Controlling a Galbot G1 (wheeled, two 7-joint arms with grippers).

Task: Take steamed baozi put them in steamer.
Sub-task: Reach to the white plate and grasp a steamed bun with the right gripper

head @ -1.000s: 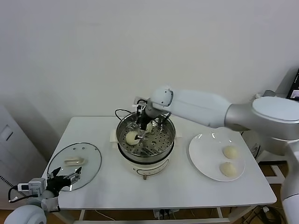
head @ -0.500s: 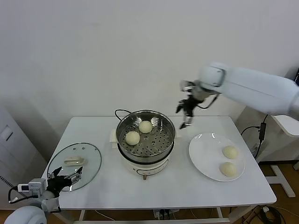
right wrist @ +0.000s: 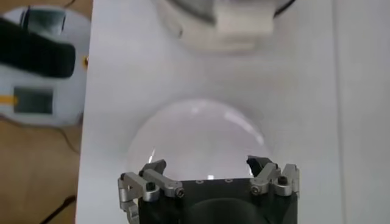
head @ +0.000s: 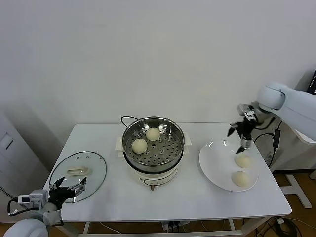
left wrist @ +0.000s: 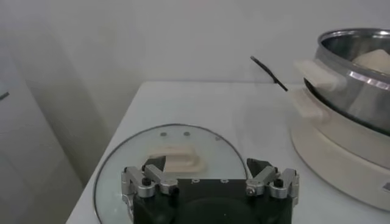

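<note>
Here, the right gripper (head: 239, 138), jaws spread and empty, is still moving, high over the table near the plate's (head: 212, 163) rear edge; left gripper (head: 68, 189) parked open.

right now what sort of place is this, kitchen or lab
Probably a lab mock-up of a kitchen, not a real one: a white table against a bare wall, holding only an electric steamer, its glass lid and a plate of baozi.

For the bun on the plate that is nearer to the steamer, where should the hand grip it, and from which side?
Grip the rear baozi across its round middle, coming straight down from above. It sits free on the flat white plate, apart from the front baozi, so both flanks look reachable. The open right hand is still moving, well above it.
</note>
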